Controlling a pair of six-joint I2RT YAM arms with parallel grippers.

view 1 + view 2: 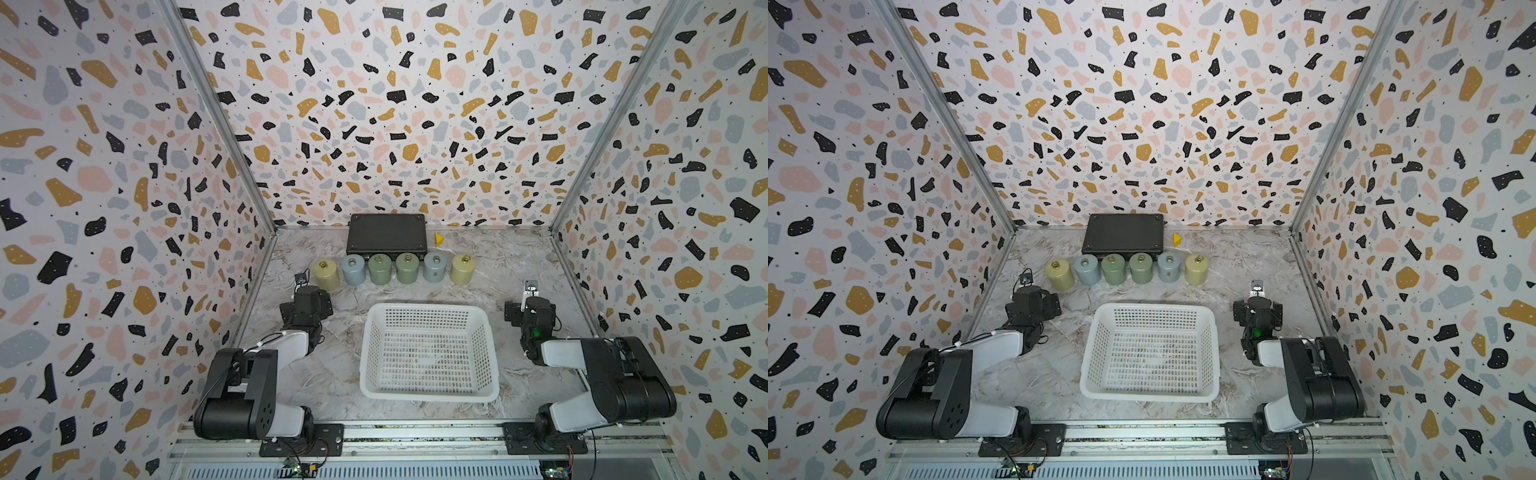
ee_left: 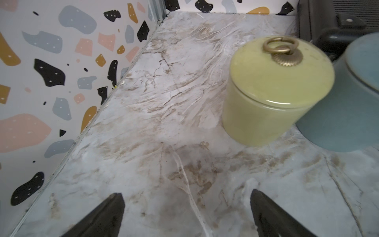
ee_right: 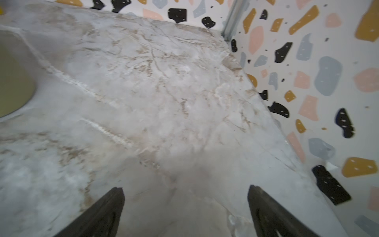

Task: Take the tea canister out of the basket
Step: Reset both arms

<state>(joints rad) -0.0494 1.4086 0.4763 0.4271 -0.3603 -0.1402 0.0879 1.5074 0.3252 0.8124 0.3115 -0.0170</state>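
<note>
my left arm (image 1: 286, 347) and right arm (image 1: 569, 357) pair white shells with rounded black joints, thin black cables (image 1: 266, 338) looping along them. a green light (image 1: 537, 333) glows on the right wrist. my left hand (image 2: 185, 197) and right hand (image 3: 185, 190) have black, wedge-shaped fingers (image 2: 106, 215).

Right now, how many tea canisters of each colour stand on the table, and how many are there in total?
Yellow canisters: 2
Blue canisters: 2
Green canisters: 2
Total: 6, all outside the basket
</note>
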